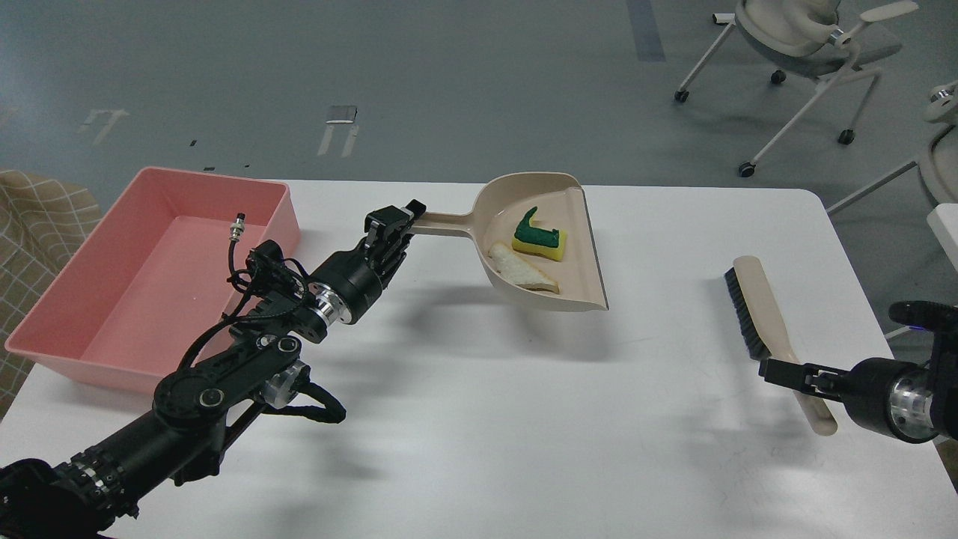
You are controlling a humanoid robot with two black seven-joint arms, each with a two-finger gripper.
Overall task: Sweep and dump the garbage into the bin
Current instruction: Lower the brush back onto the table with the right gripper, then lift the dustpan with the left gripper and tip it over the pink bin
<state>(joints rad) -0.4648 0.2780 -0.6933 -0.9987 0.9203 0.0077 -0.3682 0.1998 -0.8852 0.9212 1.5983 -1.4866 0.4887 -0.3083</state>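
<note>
My left gripper (393, 222) is shut on the long handle of the beige dustpan (580, 254) and holds it a little above the white table, casting a shadow below. In the pan lie the garbage pieces: a yellow sponge piece with a jagged dark green top (540, 241) and a pale off-white strip (524, 274). The pink bin (71, 358) stands at the table's left, apart from the pan, with nothing in it. My right gripper (786, 372) is shut on the handle of the beige black-bristled brush (757, 299) at the right.
The white table (479, 419) ends close to the brush on the right. White wheeled chairs (801, 45) stand on the grey floor beyond the back right corner. A checkered cloth (37, 217) lies left of the bin.
</note>
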